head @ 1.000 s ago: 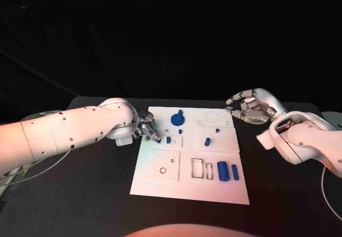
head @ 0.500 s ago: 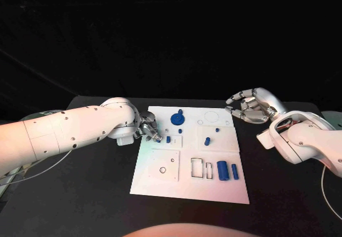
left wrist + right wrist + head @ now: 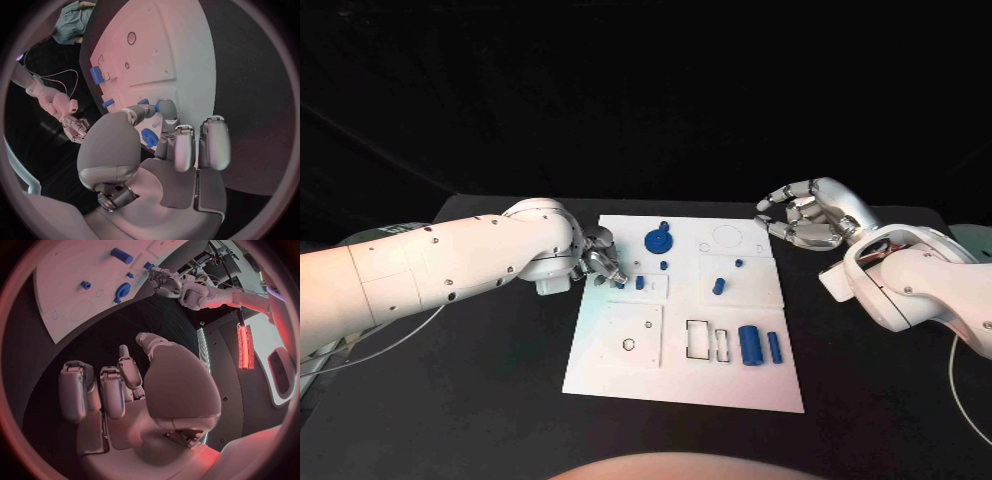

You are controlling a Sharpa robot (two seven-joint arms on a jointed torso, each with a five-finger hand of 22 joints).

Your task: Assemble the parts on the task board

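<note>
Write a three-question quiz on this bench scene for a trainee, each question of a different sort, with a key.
1. True or false: the right hand rests on the task board.
2. Which hand has its fingertips at the board's edge, by a small blue part? A) left hand B) right hand C) neither
3. Fill in: the two blue cylinders lie side by side near the board's ____ edge, seen from the head view.

Key: 1 false, it is beside the board, off it; 2 A; 3 right.
</note>
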